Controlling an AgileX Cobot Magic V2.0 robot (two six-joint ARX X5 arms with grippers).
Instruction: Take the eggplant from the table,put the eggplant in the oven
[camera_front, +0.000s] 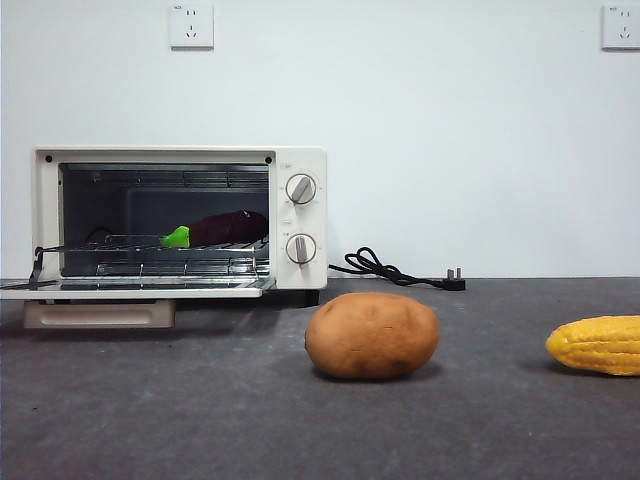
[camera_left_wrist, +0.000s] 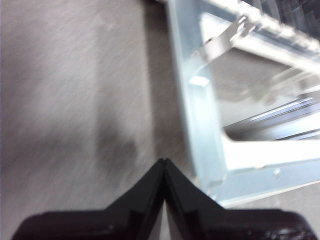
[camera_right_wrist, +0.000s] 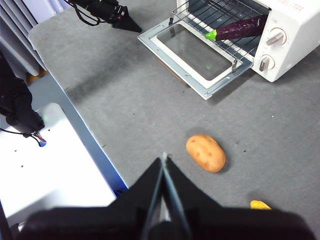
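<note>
1. The eggplant (camera_front: 225, 228) lies on the wire rack (camera_front: 150, 245) inside the oven (camera_front: 300, 215), with its green stem end pointing to the open door (camera_right_wrist: 192, 52).
2. The oven door is folded down flat, just over the tabletop (camera_front: 200, 400).
3. The left pincer (camera_left_wrist: 164, 162) has its jaws pressed together and holds nothing. It hangs over the tabletop just beside the outer corner of the open door, apart from the eggplant.
4. The right pincer (camera_right_wrist: 164, 157) is also closed to a point and is empty. It is high above the tabletop, well apart from the oven.
5. The potato (camera_right_wrist: 205, 153) lies on the tabletop between the right pincer and the oven, nearer to the oven.
6. The corn cob (camera_front: 598, 345) lies near the potato, not touching it.
</note>
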